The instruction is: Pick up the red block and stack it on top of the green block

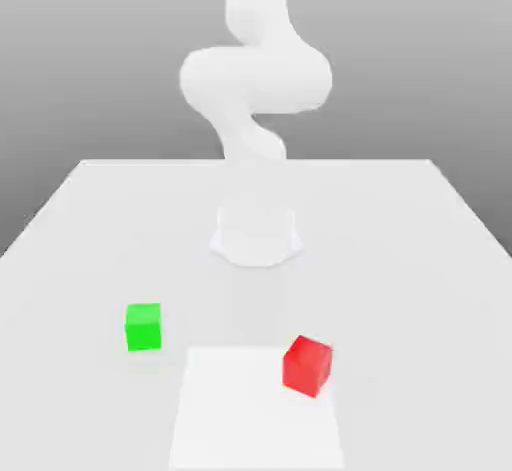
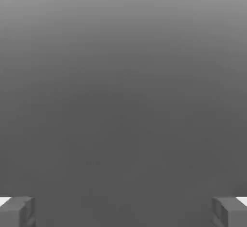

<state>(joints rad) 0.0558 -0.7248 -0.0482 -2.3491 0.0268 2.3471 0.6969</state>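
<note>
We see the end effector (image 2: 123, 211) spread wide and holding nothing, ready for a grasp. The red block (image 1: 306, 364) sits on the surface (image 1: 420, 259), well apart from the green block (image 1: 143, 326).

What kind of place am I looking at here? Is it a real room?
Probably a computer-simulated test bench, not a real room: a plain white table against a blank grey backdrop, a smooth white robot arm, and two bare cubes, the red block and the green block.

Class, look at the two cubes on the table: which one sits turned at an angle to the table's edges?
The red block, on the exterior view's right, sits turned; the green block sits nearly square to the edges.
</note>
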